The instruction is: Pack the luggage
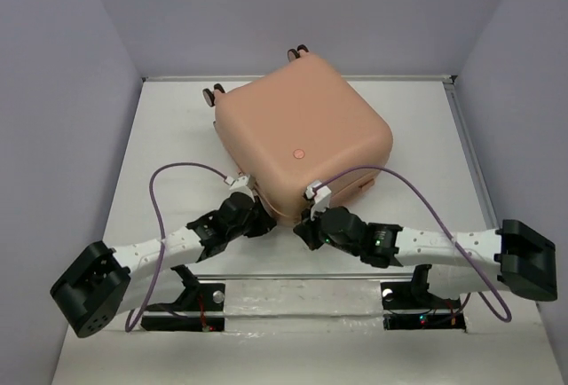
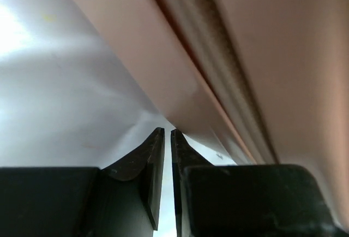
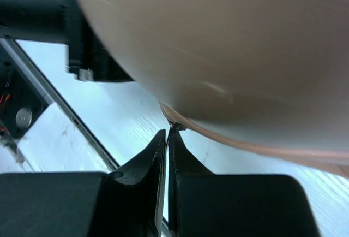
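The luggage (image 1: 302, 132) is a large peach-pink suitcase lying flat and closed on the white table, with its wheels (image 1: 213, 95) at the far side. Both grippers sit at its near corner. My left gripper (image 1: 260, 216) is shut with only a thin slit between its fingers and holds nothing. In the left wrist view its tips (image 2: 167, 132) are just below the shell and its seam (image 2: 272, 57). My right gripper (image 1: 302, 225) is shut, and in the right wrist view its tips (image 3: 167, 131) pinch a small metal zipper pull (image 3: 177, 125) at the luggage's seam (image 3: 218, 40).
The white table (image 1: 160, 137) is boxed in by grey walls on the left, back and right. Purple cables (image 1: 155, 199) loop up from both wrists. The arm bases and their mounts (image 1: 200, 296) stand along the near edge. The left arm's body (image 3: 82, 57) shows close by in the right wrist view.
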`<state>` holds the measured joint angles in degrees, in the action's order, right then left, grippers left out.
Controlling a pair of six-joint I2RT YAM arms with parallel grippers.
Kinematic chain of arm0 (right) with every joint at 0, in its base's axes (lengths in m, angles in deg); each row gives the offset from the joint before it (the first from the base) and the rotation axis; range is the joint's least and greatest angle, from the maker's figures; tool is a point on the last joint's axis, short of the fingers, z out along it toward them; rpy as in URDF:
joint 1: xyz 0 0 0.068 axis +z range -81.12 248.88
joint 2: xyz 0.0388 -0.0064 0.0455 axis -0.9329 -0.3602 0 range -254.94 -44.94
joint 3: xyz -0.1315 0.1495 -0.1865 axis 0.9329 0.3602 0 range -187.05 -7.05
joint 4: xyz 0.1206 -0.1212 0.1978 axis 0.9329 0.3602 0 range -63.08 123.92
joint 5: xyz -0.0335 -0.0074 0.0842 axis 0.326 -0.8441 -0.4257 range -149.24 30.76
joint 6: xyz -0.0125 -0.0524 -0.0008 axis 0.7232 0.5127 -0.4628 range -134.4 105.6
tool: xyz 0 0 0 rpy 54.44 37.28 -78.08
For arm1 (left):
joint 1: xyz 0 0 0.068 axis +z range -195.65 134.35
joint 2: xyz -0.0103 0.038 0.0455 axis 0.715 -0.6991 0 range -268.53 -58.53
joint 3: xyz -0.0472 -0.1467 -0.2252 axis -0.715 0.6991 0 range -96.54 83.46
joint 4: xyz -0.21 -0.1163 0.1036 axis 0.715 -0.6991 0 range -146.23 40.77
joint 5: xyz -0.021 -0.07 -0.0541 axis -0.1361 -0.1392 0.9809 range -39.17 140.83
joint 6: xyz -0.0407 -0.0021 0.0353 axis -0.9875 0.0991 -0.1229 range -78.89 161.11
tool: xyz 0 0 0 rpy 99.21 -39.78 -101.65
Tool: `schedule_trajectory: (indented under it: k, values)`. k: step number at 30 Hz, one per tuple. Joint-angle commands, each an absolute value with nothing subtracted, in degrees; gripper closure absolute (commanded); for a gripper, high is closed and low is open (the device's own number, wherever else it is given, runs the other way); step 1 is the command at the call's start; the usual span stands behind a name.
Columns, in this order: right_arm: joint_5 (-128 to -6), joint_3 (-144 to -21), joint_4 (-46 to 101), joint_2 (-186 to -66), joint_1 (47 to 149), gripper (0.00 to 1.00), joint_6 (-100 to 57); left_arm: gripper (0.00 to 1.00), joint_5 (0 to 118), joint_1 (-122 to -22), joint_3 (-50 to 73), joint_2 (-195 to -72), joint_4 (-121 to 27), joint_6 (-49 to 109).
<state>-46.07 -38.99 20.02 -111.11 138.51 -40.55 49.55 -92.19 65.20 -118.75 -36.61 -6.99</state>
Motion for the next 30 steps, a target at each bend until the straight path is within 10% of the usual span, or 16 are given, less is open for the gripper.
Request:
schedule_trajectory:
  k: [1,6,9,12,15,30]
  values:
    - [-47.94,-45.45,11.55,-119.8,147.72,0.93,-43.05,0.79,47.49,-92.23,55.34,-123.82,-16.02,-3.28]
    - [-31.5,-43.36,-2.41,-125.78,147.72,0.93,-47.0,0.78,47.58,-92.14,51.65,-127.69,-15.57,-1.26]
    - [-27.08,-40.72,-12.37,-128.52,147.72,0.93,-48.13,0.59,49.58,-88.64,51.11,-125.78,-24.14,-0.03]
    - [-27.25,-38.0,-11.41,-126.51,147.72,0.93,-49.55,0.18,53.44,-79.69,55.06,-116.76,-33.62,1.72]
    - [-28.21,-35.88,-9.65,-123.61,147.72,0.93,-49.91,0.08,56.63,-68.43,53.07,-106.71,-43.41,5.32]
    - [-34.1,-34.65,-4.81,-120.52,147.72,0.93,-48.86,0.03,72.18,-51.19,8.08,-149.35,-45.19,2.88]
